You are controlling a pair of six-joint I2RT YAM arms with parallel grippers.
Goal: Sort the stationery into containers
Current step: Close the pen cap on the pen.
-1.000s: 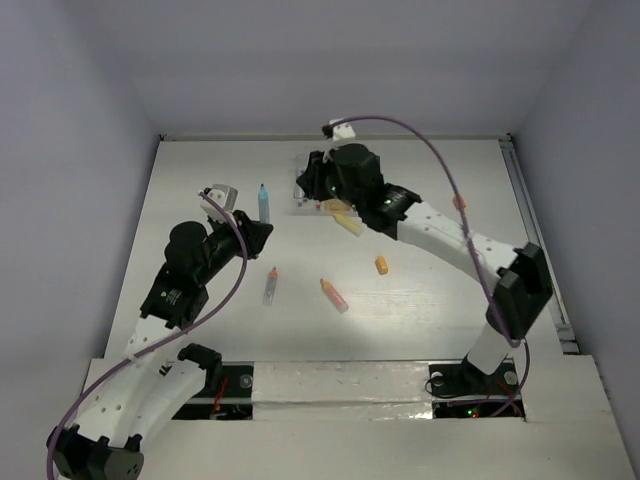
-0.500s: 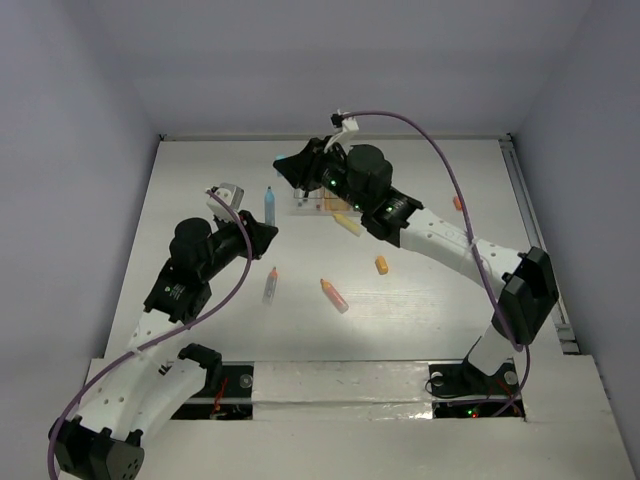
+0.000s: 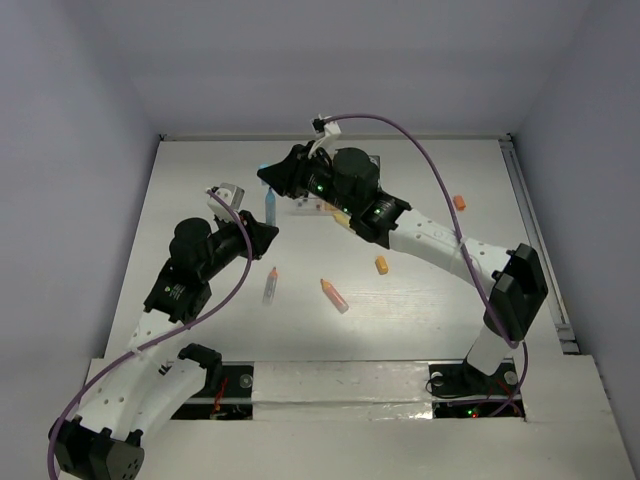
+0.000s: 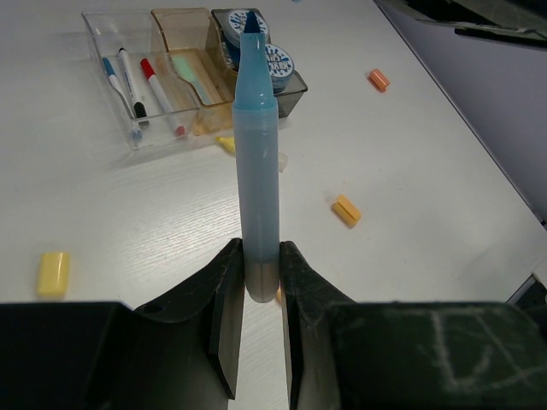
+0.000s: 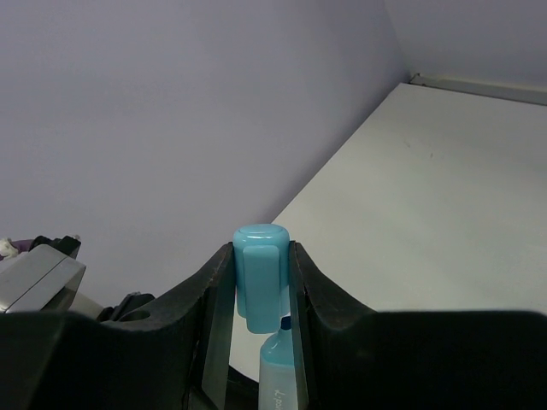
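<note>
Marker, blue [image 4: 258, 171], uncapped, stands upright, its butt end clamped in the left gripper [image 4: 259, 286], whose jaws are closed tight on it. Blue cap [image 5: 256, 282] is pinched in the right gripper [image 5: 261, 252], mouth down, at 12 o'clock of the marker tip and just above it (can't tell if they touch). In the top view the right gripper sits at 12 o'clock of the left one, both above the table [image 3: 200, 180] at about 11 o'clock of its centre.

In the left wrist view the containers lie in a row at 11 to 12 o'clock of the held marker:
- clear bin [image 4: 96, 30], pens [image 4: 159, 96] inside
- orange bin [image 4: 171, 30], green marker [image 4: 193, 75] inside
- dark grey bin [image 4: 288, 94], two blue-white rolls [image 4: 279, 61] inside

Loose on the table in the top view, taken from the held marker:
- orange cap [image 3: 459, 202] at 3 o'clock, well apart
- orange bit [image 3: 381, 265] at 4 o'clock
- orange-pink marker [image 3: 333, 294] at 5 o'clock
- grey marker [image 3: 270, 285] at 6 o'clock, near

Yellow bit [image 4: 53, 273] lies at 9 o'clock of the left gripper in its wrist view.
</note>
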